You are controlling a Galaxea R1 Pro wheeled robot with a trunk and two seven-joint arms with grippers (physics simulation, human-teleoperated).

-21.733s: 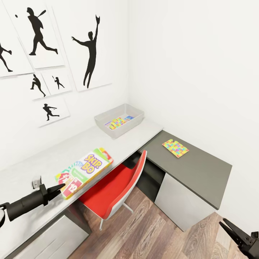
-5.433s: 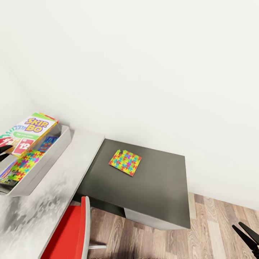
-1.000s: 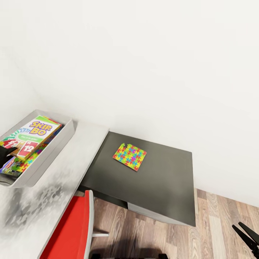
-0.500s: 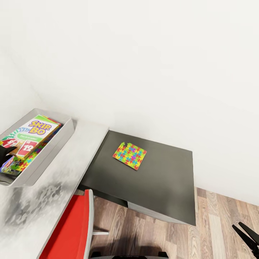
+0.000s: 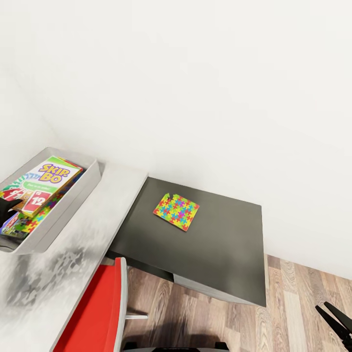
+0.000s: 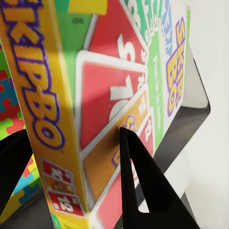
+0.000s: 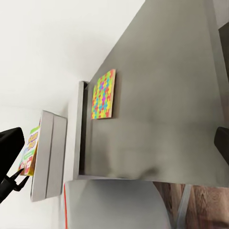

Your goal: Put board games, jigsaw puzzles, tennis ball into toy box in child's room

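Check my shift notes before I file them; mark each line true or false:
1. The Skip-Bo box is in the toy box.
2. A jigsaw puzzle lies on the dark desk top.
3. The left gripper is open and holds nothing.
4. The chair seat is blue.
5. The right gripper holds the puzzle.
1. True: the Skip-Bo box sits in the toy box.
2. True: the jigsaw puzzle lies flat on the dark desk top.
3. False: the left gripper is shut on the Skip-Bo box.
4. False: the chair is red.
5. False: the right gripper is open over the floor, far from the puzzle.
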